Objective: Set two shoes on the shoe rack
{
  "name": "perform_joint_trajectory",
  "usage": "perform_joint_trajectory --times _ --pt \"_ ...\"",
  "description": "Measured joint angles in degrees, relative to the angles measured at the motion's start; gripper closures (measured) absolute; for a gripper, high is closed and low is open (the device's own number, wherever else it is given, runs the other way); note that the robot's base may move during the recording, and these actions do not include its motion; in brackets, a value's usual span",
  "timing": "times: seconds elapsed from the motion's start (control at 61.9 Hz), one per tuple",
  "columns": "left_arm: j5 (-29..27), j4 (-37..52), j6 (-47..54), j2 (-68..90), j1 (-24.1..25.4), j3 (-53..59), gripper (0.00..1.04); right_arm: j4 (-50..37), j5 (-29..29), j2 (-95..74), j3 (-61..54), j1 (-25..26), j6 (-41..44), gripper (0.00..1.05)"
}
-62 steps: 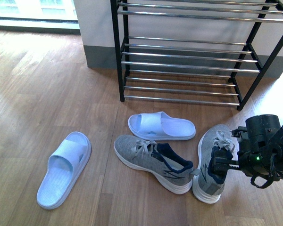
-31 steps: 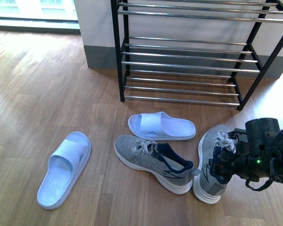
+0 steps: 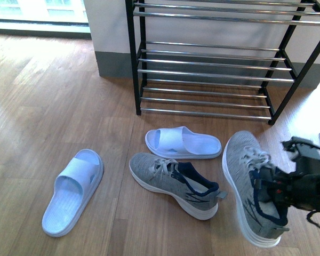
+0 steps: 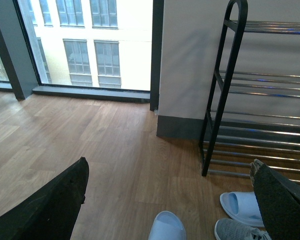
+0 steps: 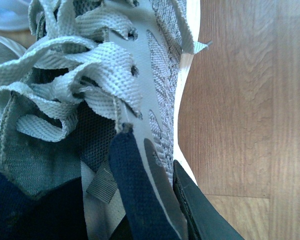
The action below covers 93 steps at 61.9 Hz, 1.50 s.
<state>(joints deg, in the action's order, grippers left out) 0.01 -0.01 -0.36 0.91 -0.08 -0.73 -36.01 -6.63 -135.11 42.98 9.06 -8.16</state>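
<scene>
Near the floor's (image 3: 53,106) right side, the knit sneaker (image 3: 242,170), judged light and pliable, is gripped at its firmer navy collar (image 3: 271,213) by the clamped right end effector (image 3: 280,192).

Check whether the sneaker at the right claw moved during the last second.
Yes. The held sneaker rose toward the camera, away from the other sneaker.

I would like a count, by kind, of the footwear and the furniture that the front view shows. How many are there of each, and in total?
grey knit sneakers: 2
pale slide sandals: 2
shoe rack: 1
Total: 5
</scene>
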Motion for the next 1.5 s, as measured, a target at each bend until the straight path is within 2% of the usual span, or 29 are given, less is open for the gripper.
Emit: perform_joint_trajectory --times 0.162,0.275,0.404,0.534,1.504 --pt "0.0 0.0 0.0 0.0 0.0 0.0 0.09 4.0 -3.5 18.5 -10.1 4.3 2.2 1.03" --pt "0.0 0.0 0.0 0.0 0.0 0.0 0.09 14.1 -8.5 39.1 -16.5 8.7 3.8 1.03" --pt "0.0 0.0 0.0 0.0 0.0 0.0 0.09 21.9 -12.3 54.6 -18.8 10.8 4.6 1.03" --pt "0.0 0.0 0.0 0.0 0.0 0.0 0.09 25.6 -13.1 67.5 -21.9 11.5 4.5 1.03" --pt "0.0 0.0 0.0 0.0 0.0 0.0 0.09 26.0 -13.3 70.3 -23.2 11.7 4.3 1.03"
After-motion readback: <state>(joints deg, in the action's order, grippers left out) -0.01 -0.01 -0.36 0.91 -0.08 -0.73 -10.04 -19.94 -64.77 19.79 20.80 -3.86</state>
